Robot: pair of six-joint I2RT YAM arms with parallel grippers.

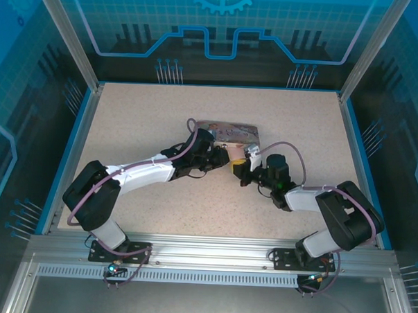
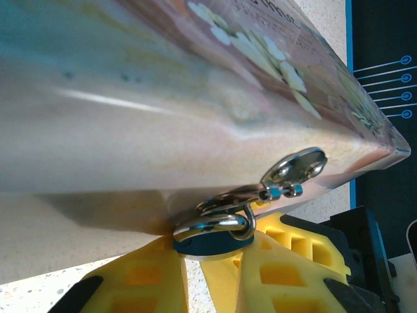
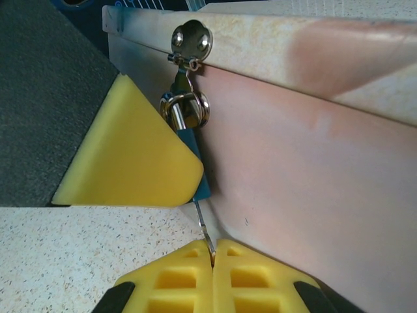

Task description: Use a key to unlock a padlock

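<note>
Position: one padlock (image 3: 189, 140), blue-bodied with a bright shackle, hangs from the single hasp (image 3: 191, 40) on the side wall of the one pink tin (image 3: 313, 163). In the overhead view the tin lies just to 12 o'clock of the tabletop (image 1: 127, 118) centre. The left gripper (image 2: 212, 267) has its jaws clamped on the padlock body. The right gripper (image 3: 213, 251) has its jaws pressed together on the one key (image 3: 204, 225), a thin shaft running from the padlock toward 6 o'clock in the right wrist view. How deep the key sits in the lock cannot be judged. Risks: the grip on the key is narrow, so turning may let it slip or twist between the pads. If the key is off-axis, it may bend. The loosely hung padlock may swivel with the key, or drag the tin. Count: two grippers.
</note>
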